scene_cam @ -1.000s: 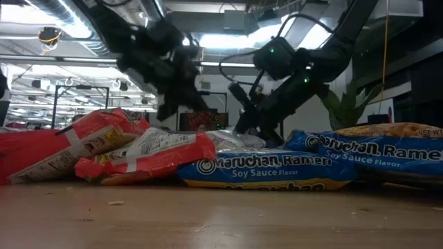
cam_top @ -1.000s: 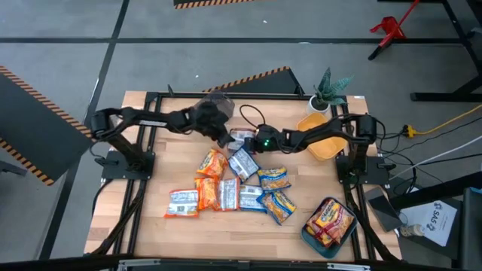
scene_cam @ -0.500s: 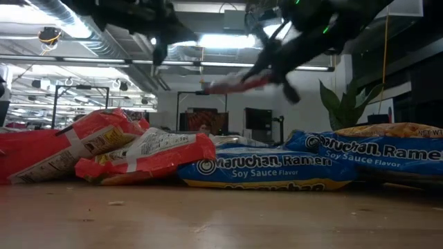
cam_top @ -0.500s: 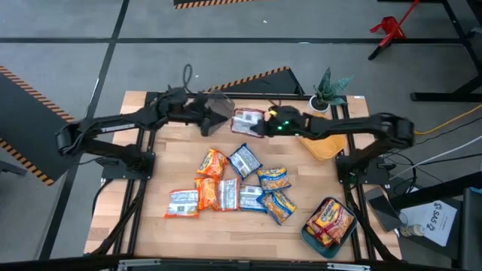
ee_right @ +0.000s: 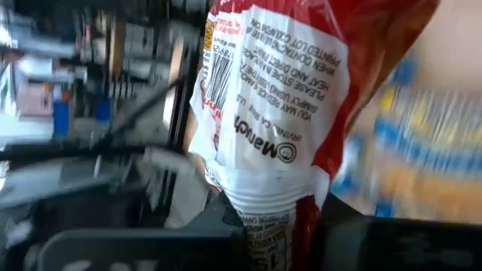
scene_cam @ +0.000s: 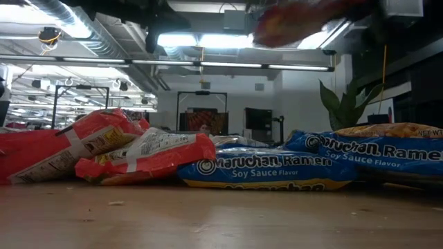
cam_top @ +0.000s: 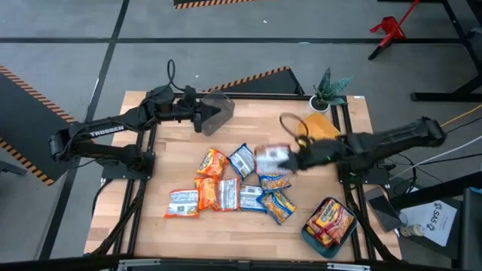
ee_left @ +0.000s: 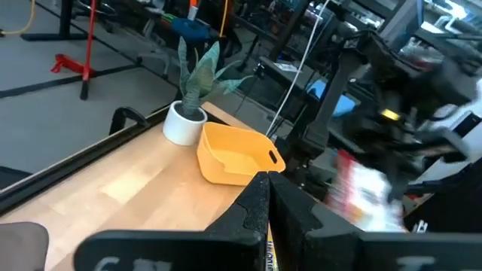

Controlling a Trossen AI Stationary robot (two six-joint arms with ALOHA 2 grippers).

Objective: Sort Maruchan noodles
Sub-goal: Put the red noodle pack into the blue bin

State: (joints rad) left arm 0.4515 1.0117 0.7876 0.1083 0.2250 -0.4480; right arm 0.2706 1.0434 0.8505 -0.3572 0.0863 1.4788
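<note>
Right gripper (cam_top: 295, 159) is clamped on a red-and-white crinkly plastic noodle packet (cam_top: 273, 159), held above the scattered orange and blue packets (cam_top: 233, 190) on the wooden table (cam_top: 173, 154). Left gripper (cam_top: 202, 119) is shut, raised beside a grey container (cam_top: 220, 108).

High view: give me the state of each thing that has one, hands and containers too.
Left hand: shut, empty, over the table's far left.
Right hand: shut on red-and-white packet, lifted above the pile.
Packet pile: lying flat mid-table.
Yellow bin: empty in the left wrist view.
Teal container: holds red-orange packets.
</note>
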